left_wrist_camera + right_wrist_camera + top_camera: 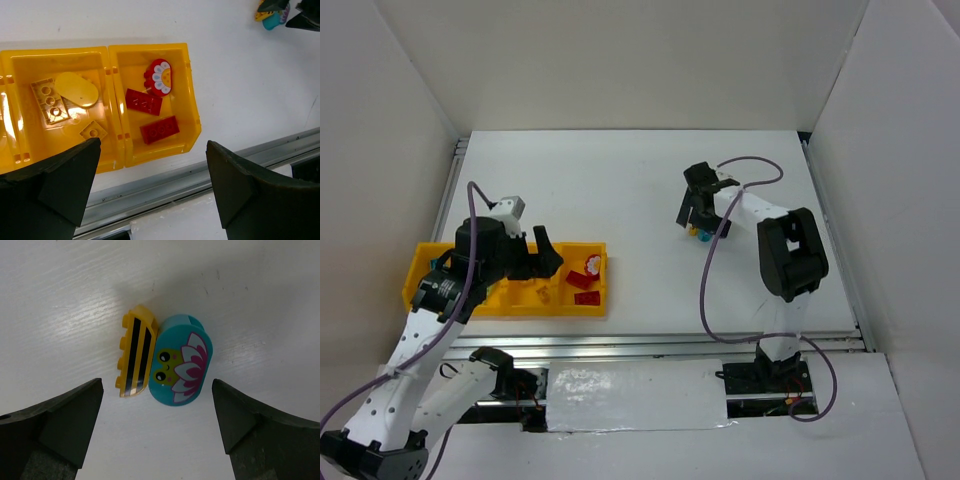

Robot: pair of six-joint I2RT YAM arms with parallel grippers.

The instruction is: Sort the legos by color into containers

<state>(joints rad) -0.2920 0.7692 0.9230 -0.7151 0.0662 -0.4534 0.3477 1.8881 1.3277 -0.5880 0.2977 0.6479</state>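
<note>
1. The left fingers [60,180] stand wide apart with nothing between them, hanging over the right end of the yellow tray [192,115].
2. Right under them, the tray's rightmost compartment holds three red legos: a round piece with a flower print [159,77] at the far side, a flat red brick [143,101] just beside it, and another red brick [159,129] nearer the front wall.
3. The next compartment to the left holds yellow legos: a smooth oval piece [76,89] partly overlapping a studded plate [49,101], and a small square plate [93,130] lying apart, nearer the front.
4. The tray sits at the near left of the white worktop [620,180], running left to right, just beyond the metal rail [200,175] along the near edge.
5. The right fingers [55,420] are also spread wide and grip nothing; they hover above two loose legos.
6. Those two lie flat and touch side by side: a yellow brick with black stripes [134,357] and a teal rounded piece printed with a frog and flower [181,360].
7. This pair rests on the bare worktop towards the right, well apart from the tray.
</note>
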